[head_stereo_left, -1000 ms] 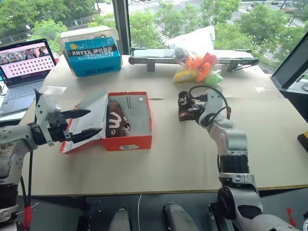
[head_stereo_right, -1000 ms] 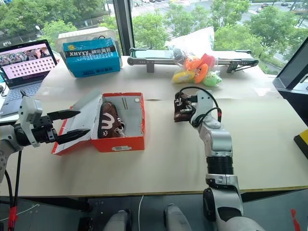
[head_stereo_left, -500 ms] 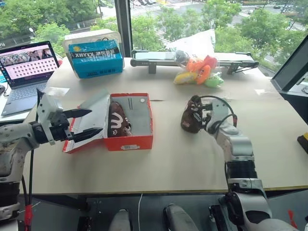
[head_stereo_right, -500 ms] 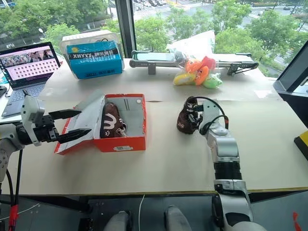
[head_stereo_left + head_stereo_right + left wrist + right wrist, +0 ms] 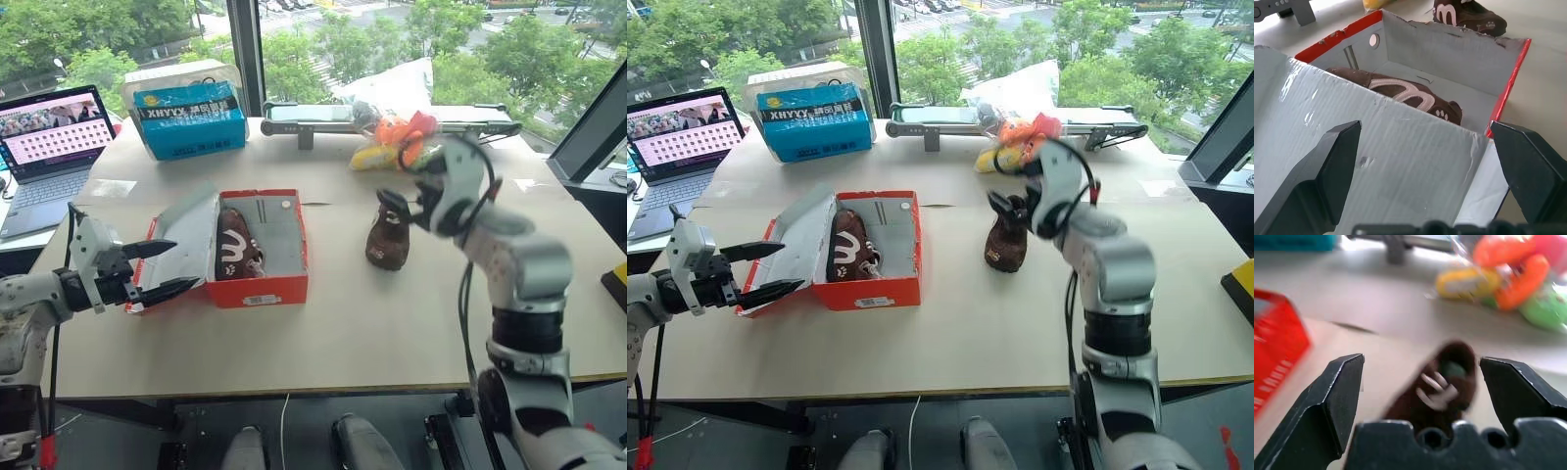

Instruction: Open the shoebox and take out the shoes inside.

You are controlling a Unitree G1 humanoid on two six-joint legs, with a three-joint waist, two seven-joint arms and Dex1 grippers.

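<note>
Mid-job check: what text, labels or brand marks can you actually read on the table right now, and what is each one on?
"XHYYX": white letters on the dark band of the blue box; the smaller line beneath is too small to read.
White barcode label on the end of the shoebox: print too small to read.
Laptop screen: content too small to read.
Shoe on the table and shoe in the box: a white curved mark and small paw prints, no words.
</note>
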